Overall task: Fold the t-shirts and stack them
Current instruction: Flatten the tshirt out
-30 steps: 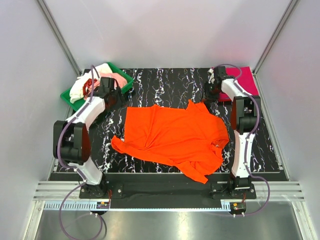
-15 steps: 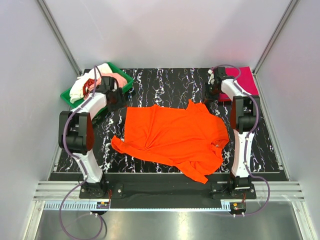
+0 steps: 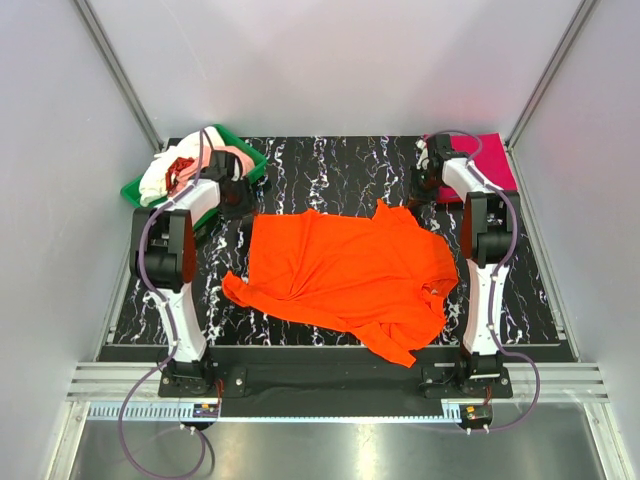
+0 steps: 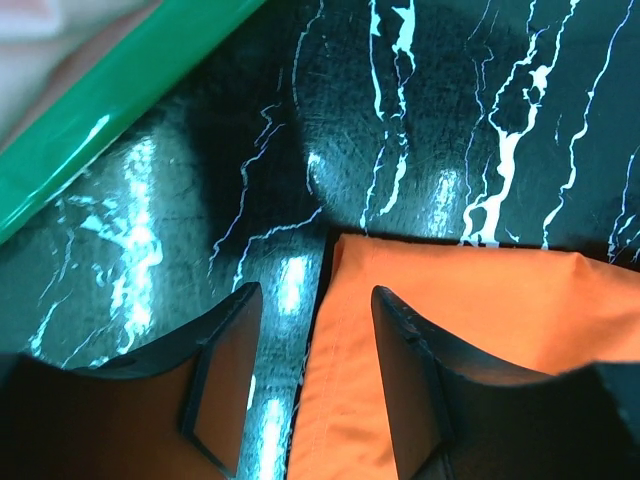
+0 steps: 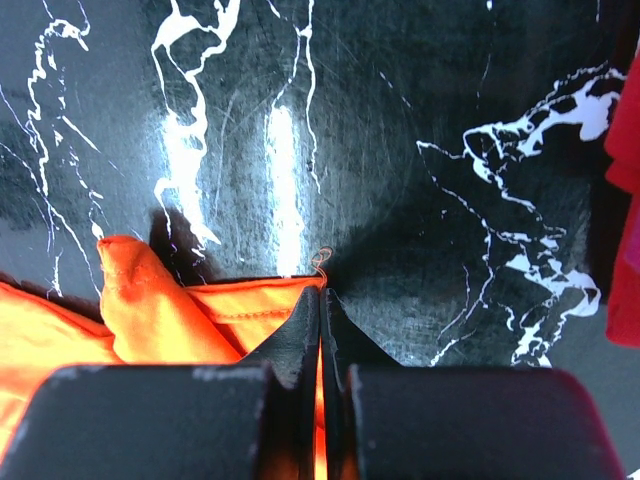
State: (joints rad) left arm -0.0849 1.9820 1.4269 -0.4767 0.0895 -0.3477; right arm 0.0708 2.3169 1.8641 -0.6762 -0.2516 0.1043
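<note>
Both arms rise from their bases at the table's [image 3: 330,165] near edge and reach away over the black marbled top, one down each side of the orange shirt [image 3: 345,270]. The shirt lies spread but rumpled across the middle, a sleeve trailing toward the near left and a fold of hem toward the near right.

The left arm stands steeply, elbow high, its wrist bent toward the shirt's far-left corner. The left gripper [image 4: 318,296] hangs low over that corner with its fingers [image 4: 225,375] apart and holding nothing. The cloth's edge lies in the gap and under the right-hand finger.

The right arm stretches straight along the shirt's right side to the far-right corner. There the right gripper [image 5: 319,300] is clenched tight on the shirt's edge, orange cloth showing in the seam between its fingers and bunched just to its left.

Beyond the left gripper sits the green tray [image 3: 132,190] with white [image 3: 155,178], red [image 3: 180,170] and pale pink [image 3: 238,158] shirts heaped inside. A magenta shirt [image 3: 495,160] lies at the far-right corner, just past the right gripper.

A second earlier the left elbow sat lower and further out, and the gripper has since swung in toward the shirt corner. The right gripper has moved little and the orange shirt not at all.
</note>
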